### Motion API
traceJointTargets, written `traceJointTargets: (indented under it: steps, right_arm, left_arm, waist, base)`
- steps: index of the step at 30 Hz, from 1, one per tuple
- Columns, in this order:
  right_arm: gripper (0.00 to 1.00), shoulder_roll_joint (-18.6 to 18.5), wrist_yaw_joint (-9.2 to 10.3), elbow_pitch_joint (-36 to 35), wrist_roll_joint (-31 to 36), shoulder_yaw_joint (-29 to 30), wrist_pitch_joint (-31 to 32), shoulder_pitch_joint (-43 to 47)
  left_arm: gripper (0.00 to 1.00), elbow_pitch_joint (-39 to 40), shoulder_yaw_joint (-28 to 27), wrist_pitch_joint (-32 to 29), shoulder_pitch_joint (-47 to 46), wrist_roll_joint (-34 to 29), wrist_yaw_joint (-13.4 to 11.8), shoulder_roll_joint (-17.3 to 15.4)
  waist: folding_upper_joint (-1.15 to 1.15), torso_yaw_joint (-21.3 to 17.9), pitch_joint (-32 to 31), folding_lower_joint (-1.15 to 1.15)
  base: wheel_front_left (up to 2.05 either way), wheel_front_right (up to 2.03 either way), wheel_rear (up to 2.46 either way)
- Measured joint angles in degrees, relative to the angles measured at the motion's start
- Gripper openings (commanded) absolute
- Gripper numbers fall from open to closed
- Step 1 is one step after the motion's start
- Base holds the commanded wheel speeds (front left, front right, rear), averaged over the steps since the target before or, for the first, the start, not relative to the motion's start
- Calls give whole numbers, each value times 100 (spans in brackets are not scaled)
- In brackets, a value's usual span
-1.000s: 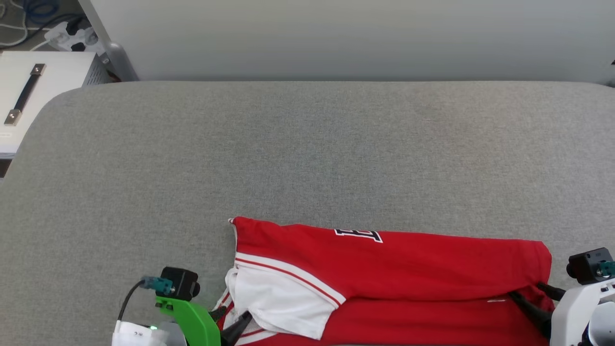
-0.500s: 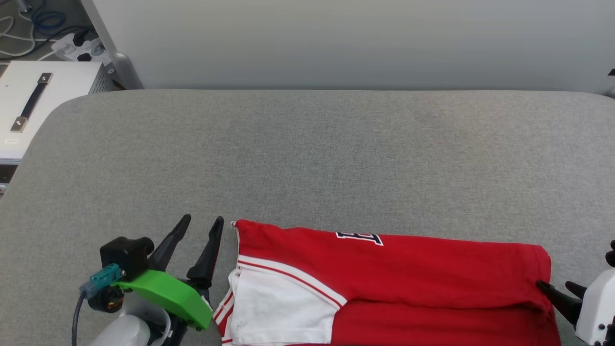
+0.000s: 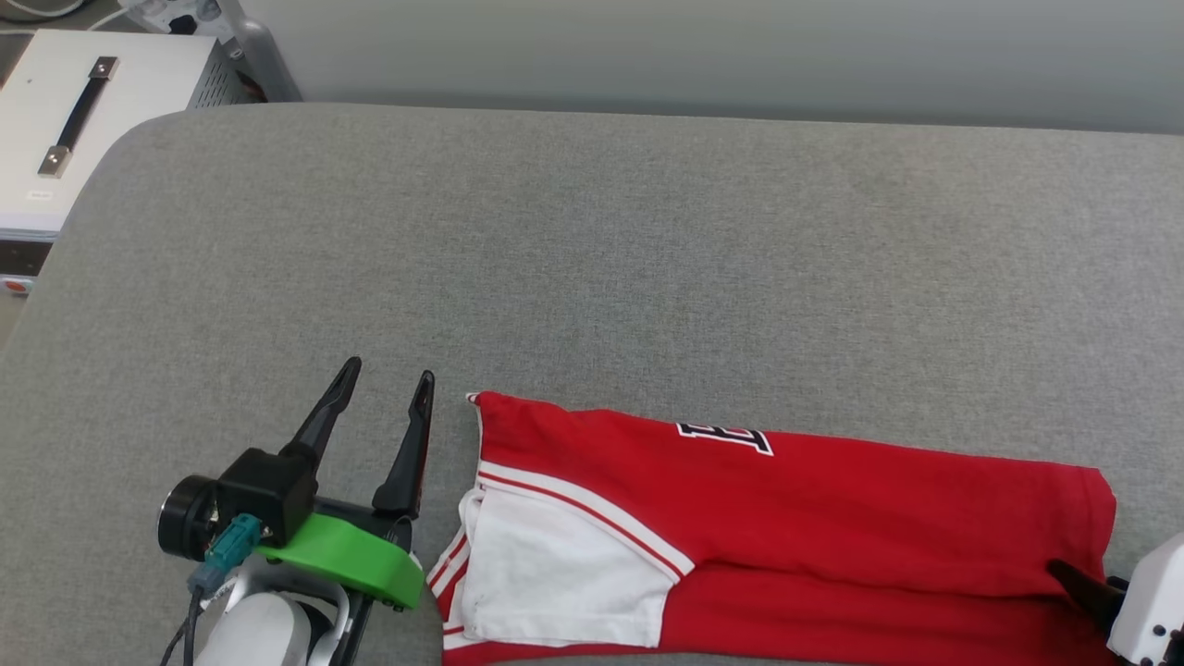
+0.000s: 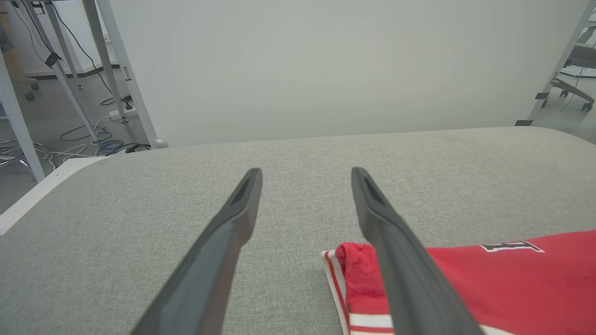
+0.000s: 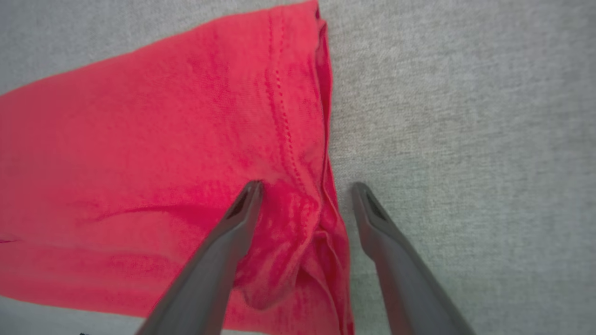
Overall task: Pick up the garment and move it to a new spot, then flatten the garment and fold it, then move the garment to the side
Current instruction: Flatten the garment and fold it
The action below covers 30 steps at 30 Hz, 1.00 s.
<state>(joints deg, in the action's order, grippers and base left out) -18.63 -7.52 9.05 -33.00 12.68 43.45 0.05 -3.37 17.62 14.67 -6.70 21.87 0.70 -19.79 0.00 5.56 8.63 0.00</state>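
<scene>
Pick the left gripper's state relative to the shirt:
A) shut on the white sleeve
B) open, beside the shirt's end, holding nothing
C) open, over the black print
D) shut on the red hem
B: in the head view the left gripper has its fingers spread with nothing between them, over the grey surface just left of the garment, not touching it.

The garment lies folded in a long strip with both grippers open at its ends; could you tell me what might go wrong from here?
1. The right gripper straddles the bunched hem of the garment; closing there may pinch only the upper layer and pull the fold open.
2. The left gripper hovers beside the white sleeve, over the grey surface; closing there would likely miss the fabric.
</scene>
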Motion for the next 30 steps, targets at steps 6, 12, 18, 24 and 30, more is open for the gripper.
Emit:
traceJointTargets:
  steps: [6,12,18,24,30]
  right_arm:
    - [100,214,7,-16,121,107,125,14]
    - [100,378,18,-56,-46,-37,176,19]
    - [100,505,33,-44,-167,-316,137,14]
    - [0,441,32,102,-207,-620,-188,25]
    - [0,335,-1,211,-209,-686,-671,51]
  left_arm:
    - [100,-121,-416,0,105,-319,349,365]
    - [100,-178,-702,0,104,-521,549,573]
    - [100,-238,-869,0,105,-630,621,687]
    - [100,-341,-890,0,169,-646,647,715]
    - [100,-355,-850,0,232,-619,662,708]
  waist:
    - [0,107,124,0]
    - [0,138,162,0]
    - [0,117,107,0]
    - [0,80,-41,0]
    - [0,45,-188,0]
  base:
    - [0,0,0]
    - [0,0,0]
    - [0,0,0]
    - [0,0,0]
    - [0,0,0]
